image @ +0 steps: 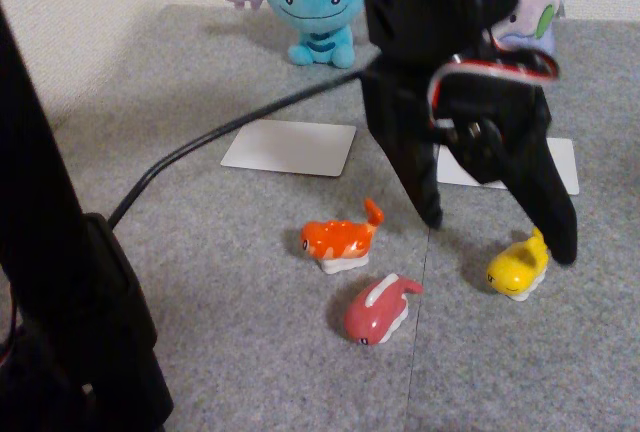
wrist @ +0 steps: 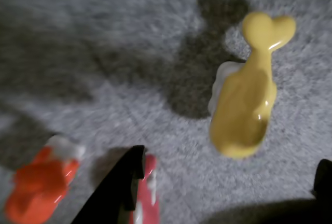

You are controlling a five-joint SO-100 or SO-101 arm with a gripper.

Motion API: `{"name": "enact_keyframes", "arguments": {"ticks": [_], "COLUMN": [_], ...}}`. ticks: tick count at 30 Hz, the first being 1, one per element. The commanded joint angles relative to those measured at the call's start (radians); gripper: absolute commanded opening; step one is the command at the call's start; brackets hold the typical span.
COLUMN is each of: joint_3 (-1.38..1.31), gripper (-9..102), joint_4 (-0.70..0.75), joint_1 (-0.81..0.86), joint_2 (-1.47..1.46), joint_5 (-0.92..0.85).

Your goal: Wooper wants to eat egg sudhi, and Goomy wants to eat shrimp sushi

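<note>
Wooper [image: 315, 0], a blue plush, sits at the back of the grey mat, and Goomy [image: 530, 20], pale lilac, is mostly hidden behind my arm at the back right. The yellow egg sushi [image: 518, 267] [wrist: 244, 110] lies at the right front. My gripper [image: 498, 234] [wrist: 231, 169] hangs open just above it, one black finger [image: 428, 207] to its left and the other at its tail side, holding nothing. The orange striped shrimp sushi [image: 340, 240] [wrist: 39, 185] rests mid-mat to the left of the gripper.
A pink-red figure [image: 380, 310] [wrist: 148, 193] lies in front of the shrimp sushi. One white card [image: 290, 147] lies before Wooper, another [image: 565, 164] before Goomy. A black cable [image: 200, 147] crosses the mat, and a dark stand [image: 60, 282] fills the left foreground.
</note>
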Motion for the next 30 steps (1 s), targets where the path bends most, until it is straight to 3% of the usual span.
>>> {"name": "enact_keyframes", "arguments": {"ticks": [1, 11, 17, 24, 30], "joint_3": [-0.048, -0.048, -0.048, -0.048, -0.048], "gripper": [38, 37, 28, 27, 16], "joint_4": [-0.043, -0.114, -0.141, -0.179, -0.204], "joint_1": [0.005, 0.026, 0.026, 0.043, 0.067], "joint_2": [-0.017, -0.077, -0.1, -0.124, -0.124], "joint_5": [0.0, 0.002, 0.009, 0.012, 0.003]}}
